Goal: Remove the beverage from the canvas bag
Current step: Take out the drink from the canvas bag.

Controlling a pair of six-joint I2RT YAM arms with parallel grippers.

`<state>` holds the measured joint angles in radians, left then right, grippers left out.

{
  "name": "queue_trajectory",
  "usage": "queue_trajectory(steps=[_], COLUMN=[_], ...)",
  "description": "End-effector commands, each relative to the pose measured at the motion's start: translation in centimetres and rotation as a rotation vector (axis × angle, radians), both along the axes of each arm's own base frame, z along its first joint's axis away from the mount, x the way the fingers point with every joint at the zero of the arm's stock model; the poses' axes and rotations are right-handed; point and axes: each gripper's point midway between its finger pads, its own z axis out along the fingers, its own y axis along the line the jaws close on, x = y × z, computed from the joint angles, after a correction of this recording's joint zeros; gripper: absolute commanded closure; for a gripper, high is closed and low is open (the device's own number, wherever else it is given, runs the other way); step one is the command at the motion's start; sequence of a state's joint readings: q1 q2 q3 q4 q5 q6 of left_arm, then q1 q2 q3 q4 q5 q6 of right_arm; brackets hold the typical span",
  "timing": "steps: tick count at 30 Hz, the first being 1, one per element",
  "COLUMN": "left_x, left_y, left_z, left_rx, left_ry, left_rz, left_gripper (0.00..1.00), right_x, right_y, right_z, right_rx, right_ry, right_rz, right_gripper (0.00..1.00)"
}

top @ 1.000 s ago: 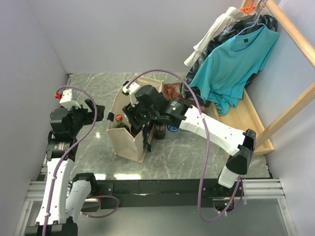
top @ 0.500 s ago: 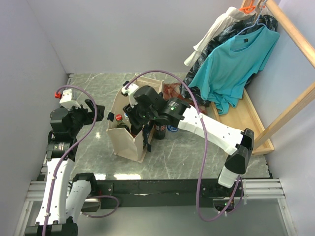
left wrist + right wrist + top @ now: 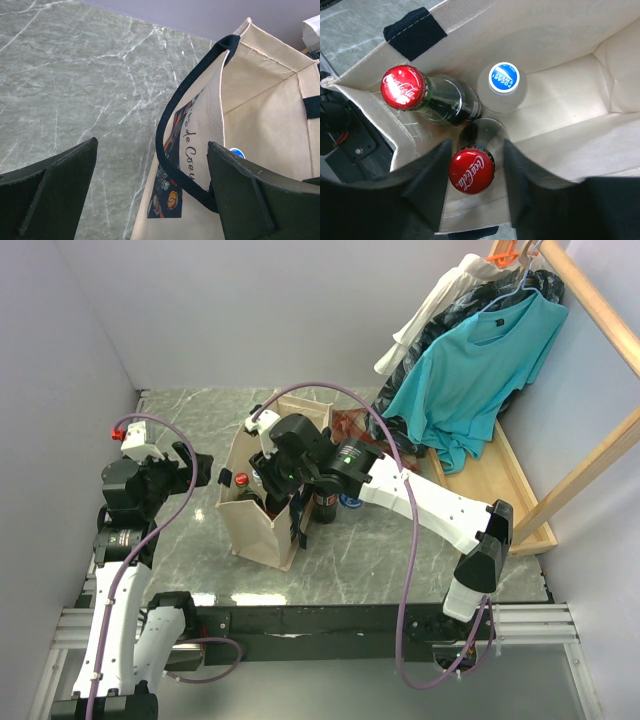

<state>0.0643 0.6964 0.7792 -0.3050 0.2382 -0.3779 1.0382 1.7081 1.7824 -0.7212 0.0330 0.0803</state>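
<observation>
Both sides of one red-capped cola bottle (image 3: 471, 171) are flanked by the right end effector (image 3: 476, 147) inside the canvas bag (image 3: 560, 30); whether it is clamped cannot be told. It should seat below the cap, then lift vertically, clear of the rim. The bag, on the worktop (image 3: 370, 540), also holds a second cola bottle (image 3: 403, 89) and a blue-capped bottle (image 3: 503, 79); the left end effector (image 3: 152, 145) gapes wide at its left wall.

Robot lab test cell.
Plain walls (image 3: 250, 310) enclose the marble desk (image 3: 190, 420); right of it, shirts (image 3: 480, 360) hang on a wooden rack (image 3: 590, 302).
</observation>
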Motion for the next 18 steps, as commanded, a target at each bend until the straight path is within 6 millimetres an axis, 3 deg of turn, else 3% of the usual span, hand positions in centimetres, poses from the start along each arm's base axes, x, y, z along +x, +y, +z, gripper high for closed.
queue_trajectory(steps=[1,4,13,18], left_x=[-0.1,-0.1,-0.1,-0.1], left_y=[0.1,0.1,0.1,0.1], left_z=[0.7,0.6,0.6,0.6], left_rx=[0.017,0.017,0.016,0.017], left_ry=[-0.027,-0.026,-0.023,-0.024], left_rz=[-0.006,-0.006,-0.007,-0.004], left_gripper=[0.04,0.04,0.04,0.04], right_x=[0.2,0.0,0.3,0.5], right_y=[0.9,1.0,0.8,0.3], right_z=[1.4,1.4,2.2,3.7], right_rx=[0.026,0.028,0.047,0.069], right_ry=[-0.026,-0.023,-0.041,-0.078], right_rz=[0.018,0.025,0.013,-0.001], right_gripper=[0.53,0.72,1.00,1.00])
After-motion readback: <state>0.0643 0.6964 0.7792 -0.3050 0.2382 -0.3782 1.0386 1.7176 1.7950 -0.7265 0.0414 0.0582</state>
